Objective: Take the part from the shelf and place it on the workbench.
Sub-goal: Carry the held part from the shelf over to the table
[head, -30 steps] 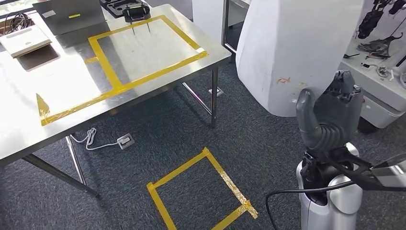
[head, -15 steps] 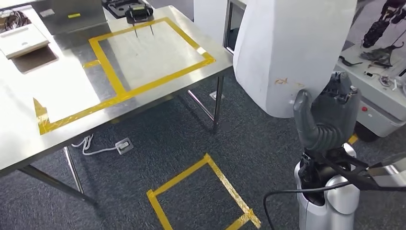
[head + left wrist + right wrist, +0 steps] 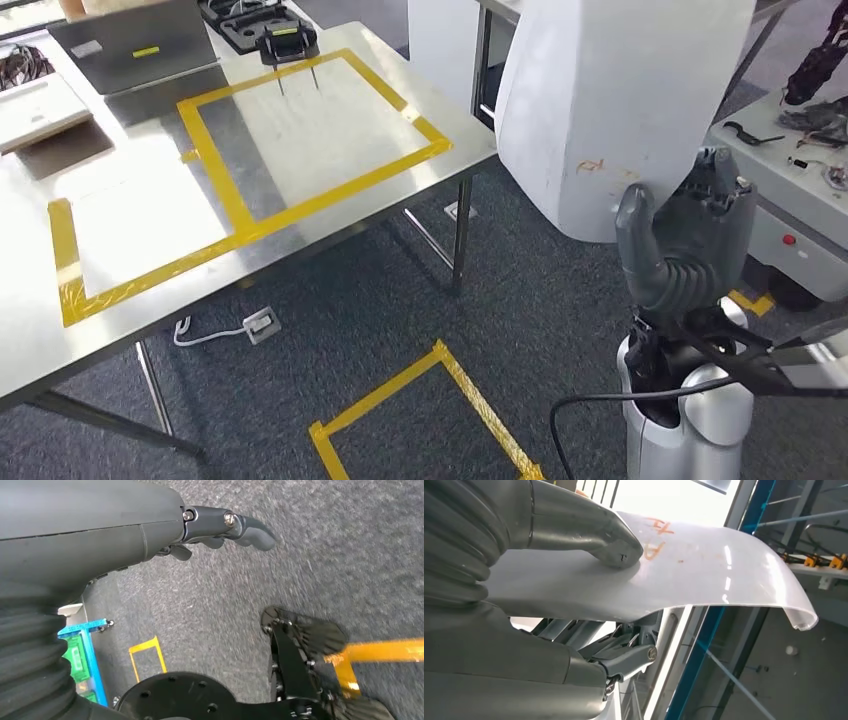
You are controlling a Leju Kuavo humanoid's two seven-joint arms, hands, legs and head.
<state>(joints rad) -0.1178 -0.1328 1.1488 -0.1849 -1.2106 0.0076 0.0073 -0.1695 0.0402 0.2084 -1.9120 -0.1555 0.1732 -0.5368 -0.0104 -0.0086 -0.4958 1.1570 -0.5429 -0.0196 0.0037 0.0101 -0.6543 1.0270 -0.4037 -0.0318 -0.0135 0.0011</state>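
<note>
One hand: right hand (image 3: pixel 690 250) is pinching the white curved panel (image 3: pixel 610 100).
Left hand (image 3: pixel 220 527): hanging empty, fingers apart.
Risk: panel clipping the workbench (image 3: pixel 330 130) edge, slipping.

Right hand (image 3: pixel 690 250): dark grey, thick rounded thumb, darker fingers, mounted on a glossy silver-white forearm (image 3: pixel 688 425) with black brackets and a black cable (image 3: pixel 590 408) looping at the wrist. Left hand (image 3: pixel 220 527): grey smooth shell, silver screws at the finger hinge, ribbed grey cover (image 3: pixel 30 655) behind it. Right wrist view shows the same ribbed cover and a scuffed thumb tip (image 3: pixel 616 547).
</note>
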